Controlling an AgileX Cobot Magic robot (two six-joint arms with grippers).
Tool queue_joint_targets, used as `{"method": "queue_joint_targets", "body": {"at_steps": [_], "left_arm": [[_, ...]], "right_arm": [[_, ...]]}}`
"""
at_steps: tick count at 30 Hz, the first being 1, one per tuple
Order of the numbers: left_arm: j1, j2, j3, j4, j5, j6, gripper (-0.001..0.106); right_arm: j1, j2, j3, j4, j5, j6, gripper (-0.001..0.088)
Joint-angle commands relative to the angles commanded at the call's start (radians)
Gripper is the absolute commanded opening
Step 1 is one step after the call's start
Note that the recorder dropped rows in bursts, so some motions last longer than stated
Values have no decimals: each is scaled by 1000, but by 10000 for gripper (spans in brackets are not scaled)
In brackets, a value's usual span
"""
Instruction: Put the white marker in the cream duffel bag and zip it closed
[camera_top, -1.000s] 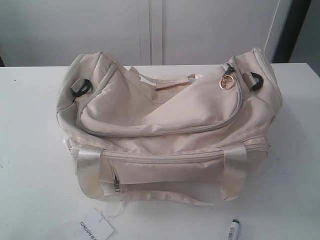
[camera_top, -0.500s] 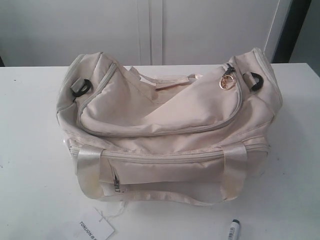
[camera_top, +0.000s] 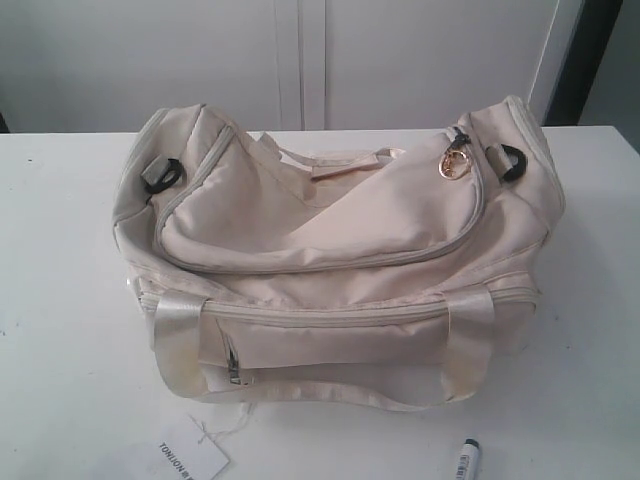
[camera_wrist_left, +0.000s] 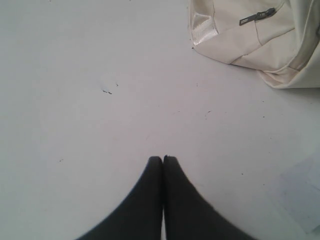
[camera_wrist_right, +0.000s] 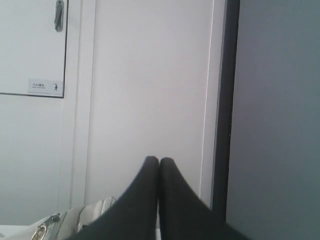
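- Check the left gripper (camera_wrist_left: 162, 159): its jaws are pressed together tip to tip and hold nothing. It hangs over bare table (camera_wrist_left: 75, 100), with a corner of the cream duffel bag (camera_top: 330, 250) near it.
- Check the right gripper (camera_wrist_right: 159, 160): its jaws are also fully together and empty. It points at the wall panels behind the table, not at the work surface.
- Locate the white marker (camera_top: 466, 458): it lies on the table in front of the bag, toward the right arm's side, apart from the bag. Only its capped end is in the exterior view.
- Inspect the bag: it sits in the middle of the table. Its curved top zipper appears drawn shut, with the gold pull (camera_top: 450, 167) at the right end.
- Treat the task as not yet started: the marker is outside the bag and neither gripper has it.
- Expect these steps to be left: open the top zipper, grasp the marker, place it inside, and zip the bag closed.
- Do not mistake the paper tag (camera_top: 190, 458), lying in front of the bag on the left, for the marker.
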Motion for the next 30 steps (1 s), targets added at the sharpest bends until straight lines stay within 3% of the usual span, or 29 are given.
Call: {"method": "queue_joint_targets", "body": {"at_steps": [9, 17, 24, 30], "left_arm": [[0, 0, 0, 0, 0, 0, 0], [0, 0, 0, 0, 0, 0, 0], [0, 0, 0, 0, 0, 0, 0], [0, 0, 0, 0, 0, 0, 0]], "right_arm": [[0, 0, 0, 0, -37, 0, 0], [0, 0, 0, 0, 19, 4, 0], [0, 24, -59, 7, 208, 8, 0], [0, 200, -189, 7, 418, 40, 0]]}}
